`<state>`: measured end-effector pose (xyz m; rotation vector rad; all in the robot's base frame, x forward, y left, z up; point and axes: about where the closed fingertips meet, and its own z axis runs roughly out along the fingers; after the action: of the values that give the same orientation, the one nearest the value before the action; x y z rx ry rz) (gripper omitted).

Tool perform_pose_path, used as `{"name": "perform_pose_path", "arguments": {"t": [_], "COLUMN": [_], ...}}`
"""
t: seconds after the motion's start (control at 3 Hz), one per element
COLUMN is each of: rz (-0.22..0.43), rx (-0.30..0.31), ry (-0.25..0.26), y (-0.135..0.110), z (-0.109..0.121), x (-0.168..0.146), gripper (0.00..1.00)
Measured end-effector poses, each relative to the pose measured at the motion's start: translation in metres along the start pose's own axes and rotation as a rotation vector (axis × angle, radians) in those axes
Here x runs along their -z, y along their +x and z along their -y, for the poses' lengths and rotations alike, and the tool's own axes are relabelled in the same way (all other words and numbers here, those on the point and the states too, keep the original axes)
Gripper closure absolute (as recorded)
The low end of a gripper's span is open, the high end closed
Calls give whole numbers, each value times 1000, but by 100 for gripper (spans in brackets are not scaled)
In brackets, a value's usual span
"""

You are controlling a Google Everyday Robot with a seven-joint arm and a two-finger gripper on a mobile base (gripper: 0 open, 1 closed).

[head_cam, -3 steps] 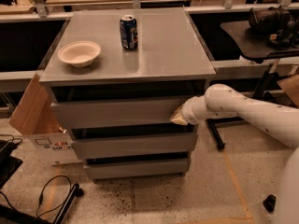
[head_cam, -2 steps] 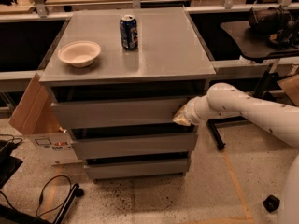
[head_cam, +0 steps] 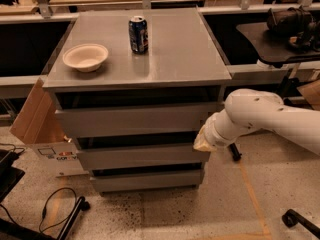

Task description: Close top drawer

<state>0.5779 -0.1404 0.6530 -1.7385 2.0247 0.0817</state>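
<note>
A speckled concrete workshop floor fills the lower frame, with dark benches across the top and a grey cabinet (head_cam: pixel 210 59) with three drawers standing in the middle.

The gripper (head_cam: pixel 203 141) sits right of centre, at the end of a white arm (head_cam: pixel 280 119) that reaches in from the right edge. Its tan tip lies against, or just beside, the lower right corner of the top drawer (head_cam: pixel 132 120). Whether the gripper is open or closed cannot be told from here, and it seems to hold nothing.

The top drawer is the tallest of the three fronts. It is directly under the cabinet top and appears to stand out a little, with a dark gap showing above its panel. Its long axis runs left to right across the frame, so nearly all of the panel lies to the left of the gripper. The way shut is into the cabinet, toward the upper part of the frame. Contact so far to the right end may skew the drawer, so a steady straight push looks wise.

Below it are the middle drawer (head_cam: pixel 140 156) and the bottom drawer (head_cam: pixel 147 180). On the cabinet top are a white bowl (head_cam: pixel 85 57) at the left and a soda can (head_cam: pixel 138 34) near the middle. A cardboard box (head_cam: pixel 32 115) leans at the cabinet's left side, and cables (head_cam: pixel 55 209) trail in the lower left.
</note>
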Motion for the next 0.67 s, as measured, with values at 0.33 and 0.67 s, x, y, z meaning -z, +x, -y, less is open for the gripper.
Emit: {"name": "perform_pose_path", "arguments": {"t": [0.33, 0.67], "rz": [-175, -344], "rx": [66, 54], "ry": [-74, -28], "y": [10, 18], "z": [-52, -56], "x": [57, 138], "gripper": [100, 100]}}
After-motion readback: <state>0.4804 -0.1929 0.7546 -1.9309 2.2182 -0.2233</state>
